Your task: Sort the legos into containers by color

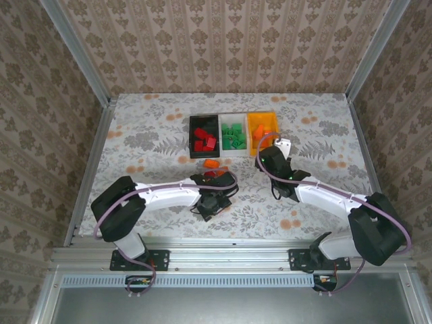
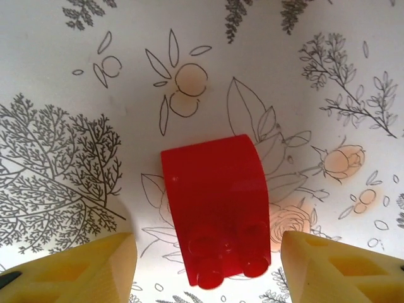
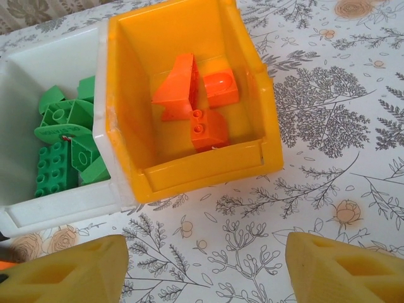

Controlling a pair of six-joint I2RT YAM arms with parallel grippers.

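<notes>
Left tool (image 2: pixel 205 247): hanging open around red brick (image 2: pixel 214 208), gripping nothing.
Red brick: lying on table (image 2: pixel 63 63) between the fingers (image 2: pixel 82 271), touching neither.
Right tool (image 3: pixel 207 246): hanging open, empty, off to the right of red brick.

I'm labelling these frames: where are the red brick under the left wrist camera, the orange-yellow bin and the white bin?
red brick (image 2: pixel 214 202), left wrist view, smooth face above studs
orange-yellow bin (image 3: pixel 202 178), right wrist view, near wall
white bin (image 3: pixel 63 213), right wrist view, near wall
</notes>
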